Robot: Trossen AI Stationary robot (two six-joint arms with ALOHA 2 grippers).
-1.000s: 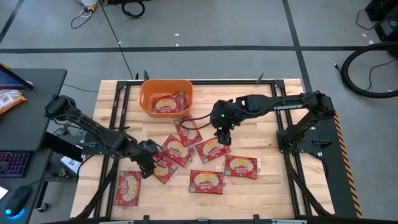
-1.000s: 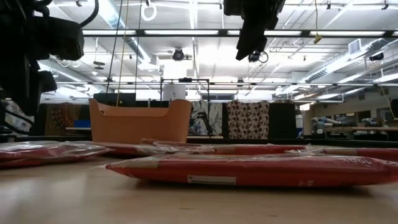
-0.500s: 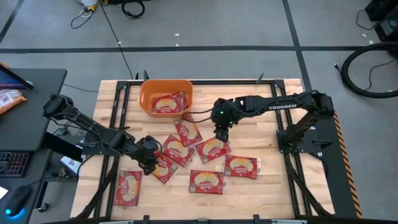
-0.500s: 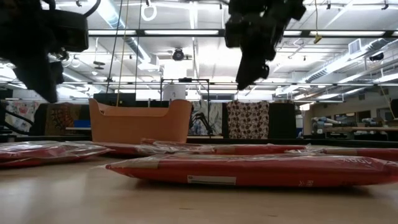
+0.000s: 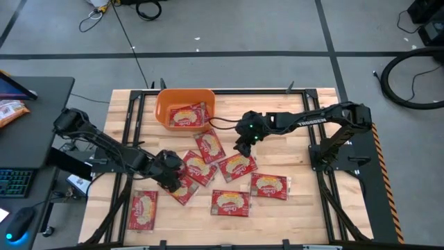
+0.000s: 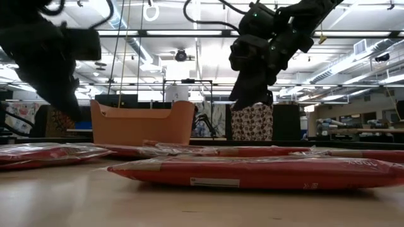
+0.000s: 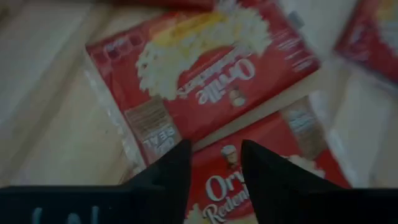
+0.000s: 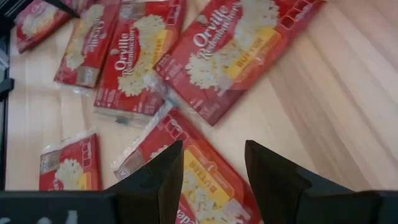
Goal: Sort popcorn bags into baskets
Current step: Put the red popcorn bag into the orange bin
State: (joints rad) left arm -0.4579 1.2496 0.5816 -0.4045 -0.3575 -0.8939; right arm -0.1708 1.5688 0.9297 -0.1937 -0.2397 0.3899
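The orange basket (image 5: 184, 110) (image 6: 142, 123) stands at the table's far edge with red popcorn bags lying inside it. Several more red bags lie flat on the wood in the middle and near part of the table, e.g. (image 5: 208, 146), (image 5: 237, 165), (image 5: 182, 187). My left gripper (image 5: 172, 179) (image 7: 216, 146) hovers open over two overlapping bags (image 7: 205, 68) (image 7: 249, 180). My right gripper (image 5: 242, 147) (image 8: 214, 146) hangs open above a bag (image 8: 199, 180), clear of it in the low view (image 6: 243, 101).
More bags lie toward the near edge (image 5: 268, 185), (image 5: 230, 202), (image 5: 143, 208); one fills the front of the low view (image 6: 265, 171). Bare wood shows on the table's far right (image 5: 305, 118). A desk with a keyboard stands left of the table (image 5: 21, 139).
My right gripper has come down from high above the table toward the bags in the middle, tipping as it went. My left gripper has stayed about as high and shifted slightly toward the table's far side over the bags there. No bag has moved.
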